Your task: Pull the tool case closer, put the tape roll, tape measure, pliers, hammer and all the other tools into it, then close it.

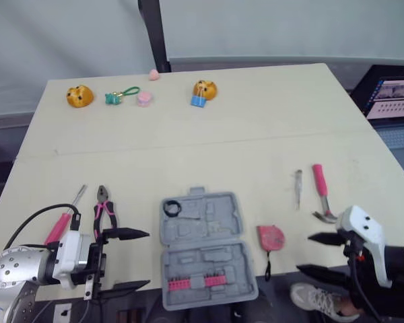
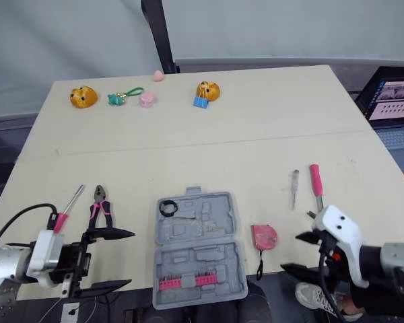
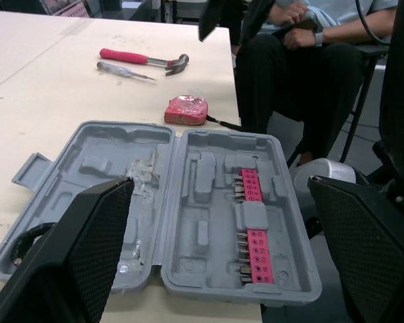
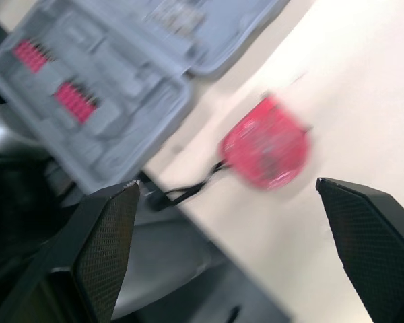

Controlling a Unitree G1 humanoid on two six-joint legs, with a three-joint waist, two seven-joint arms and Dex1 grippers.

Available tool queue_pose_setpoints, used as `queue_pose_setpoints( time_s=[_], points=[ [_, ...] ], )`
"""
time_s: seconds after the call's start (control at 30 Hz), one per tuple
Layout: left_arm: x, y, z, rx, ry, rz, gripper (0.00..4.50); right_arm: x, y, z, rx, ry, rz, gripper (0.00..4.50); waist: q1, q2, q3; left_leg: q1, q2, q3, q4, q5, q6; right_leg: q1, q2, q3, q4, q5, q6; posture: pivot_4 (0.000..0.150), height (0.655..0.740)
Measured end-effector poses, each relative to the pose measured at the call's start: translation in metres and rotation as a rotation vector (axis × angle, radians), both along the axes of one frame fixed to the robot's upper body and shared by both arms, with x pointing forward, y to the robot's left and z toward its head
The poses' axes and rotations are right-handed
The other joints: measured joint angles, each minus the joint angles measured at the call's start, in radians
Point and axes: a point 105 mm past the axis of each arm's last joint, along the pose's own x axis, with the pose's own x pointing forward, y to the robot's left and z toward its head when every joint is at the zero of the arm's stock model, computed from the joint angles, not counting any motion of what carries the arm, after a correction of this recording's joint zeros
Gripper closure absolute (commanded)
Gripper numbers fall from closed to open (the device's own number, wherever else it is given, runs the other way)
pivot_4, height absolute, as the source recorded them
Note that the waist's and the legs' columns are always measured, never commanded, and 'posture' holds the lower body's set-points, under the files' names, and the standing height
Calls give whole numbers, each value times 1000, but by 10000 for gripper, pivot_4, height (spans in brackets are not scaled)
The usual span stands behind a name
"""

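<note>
Grey plastic tool case [image 1: 203, 249] lies open at the surface's [image 1: 222, 148] near edge, reachable between left gripper [image 1: 145, 259] and right gripper [image 1: 304, 253], both with fingers spread empty, likely readying for the tape measure [image 1: 270, 237] alongside.

We list: one pale beige table [image 1: 269, 121], a faint seam crossing it edge to edge. Behind its far edge, a plain grey-white wall [image 1: 289, 27] and one dark upright post [image 1: 153, 33]. Beyond the right edge, an open laptop [image 1: 394, 101], screen lit. By the near edge, a seated person [image 3: 303, 74] in dark trousers.
</note>
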Motion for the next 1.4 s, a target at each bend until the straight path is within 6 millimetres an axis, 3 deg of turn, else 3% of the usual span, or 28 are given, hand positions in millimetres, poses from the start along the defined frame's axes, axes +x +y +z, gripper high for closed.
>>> queue_pose_setpoints(
  time_s=[0.27, 0.6, 0.87, 1.4],
  points=[
    [-3, 0, -3, 1, -36, 18, 0, 17, 6, -9, -13, -143, 122, 755, -1, 0, 0, 0, 0, 0, 3, 0, 0, 0, 0, 0, 0, 0, 0, 1500, 7155],
    [1, -1, 1, 7, -64, 19, 0, 28, 15, -35, -105, -109, 376, 755, -5, 0, 1, 1, 0, -1, 4, 1, -1, 0, -1, 0, 1, 0, 0, 1500, 7155],
    [2, 1, 0, 11, -58, 61, 0, 57, 14, -57, -162, -125, 414, 755, -6, 0, 1, 0, 0, -1, 4, 1, -1, 0, -1, -1, 2, 0, 0, 1500, 7155],
    [-4, -2, -3, 2, -49, 106, 0, 66, 19, -73, -187, -112, 509, 755, -6, 0, 1, 0, 0, -1, 5, 1, -2, 0, -1, -1, 2, 0, 0, 1500, 7155]
  ],
)
